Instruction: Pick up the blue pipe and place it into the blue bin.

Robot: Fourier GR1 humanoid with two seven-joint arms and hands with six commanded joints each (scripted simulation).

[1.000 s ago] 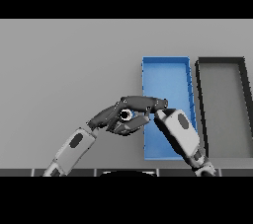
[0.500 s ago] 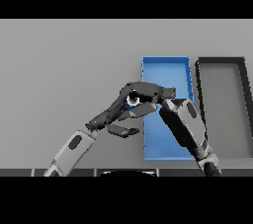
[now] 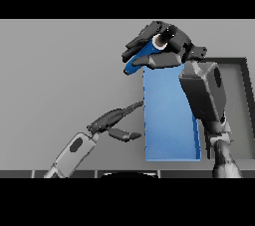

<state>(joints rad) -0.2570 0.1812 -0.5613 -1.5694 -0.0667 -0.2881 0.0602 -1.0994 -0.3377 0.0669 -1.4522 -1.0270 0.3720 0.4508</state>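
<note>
My right hand (image 3: 167, 46) is raised high over the far end of the blue bin (image 3: 167, 115), its fingers curled round the blue pipe (image 3: 142, 58). The pipe slants down to the left out of the hand, and its pale open end shows at the top near the fingers. The right forearm crosses the bin's right side and hides its right wall. My left hand (image 3: 112, 120) hovers low just left of the bin, fingers straight and thumb apart, holding nothing.
A dark bin (image 3: 239, 95) stands right of the blue one, partly hidden by my right arm. Grey tabletop stretches to the left and far side.
The right hand has risen and moved toward the far end of the blue bin with the pipe. The left hand has let go and stayed low to the left.
</note>
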